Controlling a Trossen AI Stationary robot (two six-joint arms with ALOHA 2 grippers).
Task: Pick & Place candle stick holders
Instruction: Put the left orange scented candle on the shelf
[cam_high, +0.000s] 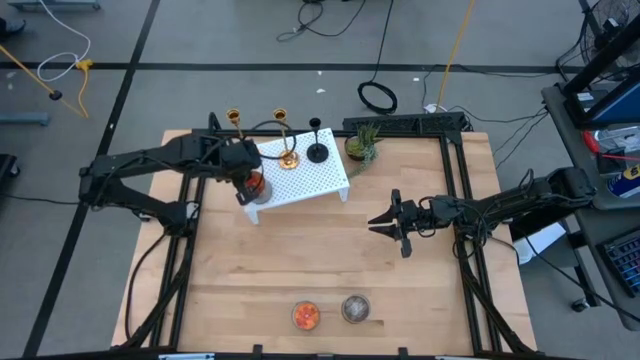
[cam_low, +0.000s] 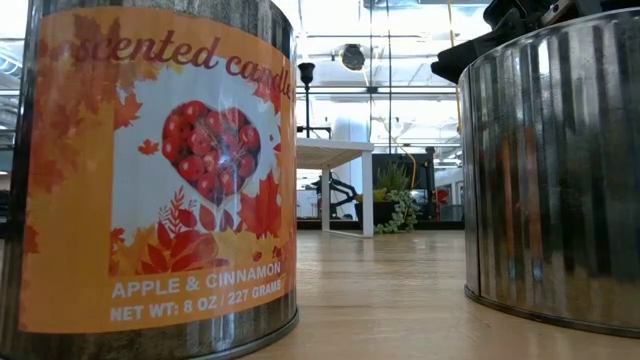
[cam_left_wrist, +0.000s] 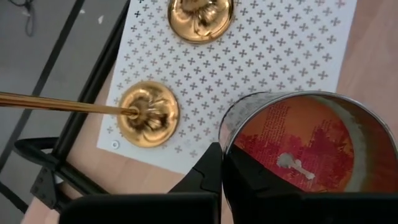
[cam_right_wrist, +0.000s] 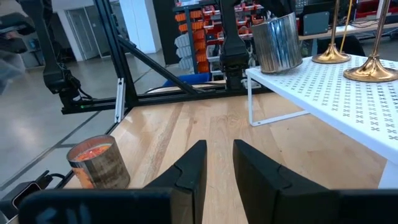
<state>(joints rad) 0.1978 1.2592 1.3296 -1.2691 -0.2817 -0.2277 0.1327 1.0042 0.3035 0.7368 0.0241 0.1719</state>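
A: Holders first: where did they stand?

B: All three were on the white perforated shelf (cam_high: 300, 180) at the table's far side: one gold holder (cam_high: 236, 124) at its left end, the second gold holder (cam_high: 286, 155) near the middle, the black holder (cam_high: 317, 150) to its right. Neither gripper had one.

A: And the arms?

B: The left gripper (cam_high: 250, 185) was over the shelf's near-left corner, its fingers closed around an open candle tin (cam_left_wrist: 305, 152), not a holder. The right gripper (cam_high: 385, 222) hung above bare table, well apart from the shelf, its fingers (cam_right_wrist: 186, 168) parted and empty.

A: What worried you?

B: That tin hung close to a gold base (cam_left_wrist: 148, 113). I judged that a sideways swing could clip a thin stem and topple it, perhaps off the shelf.
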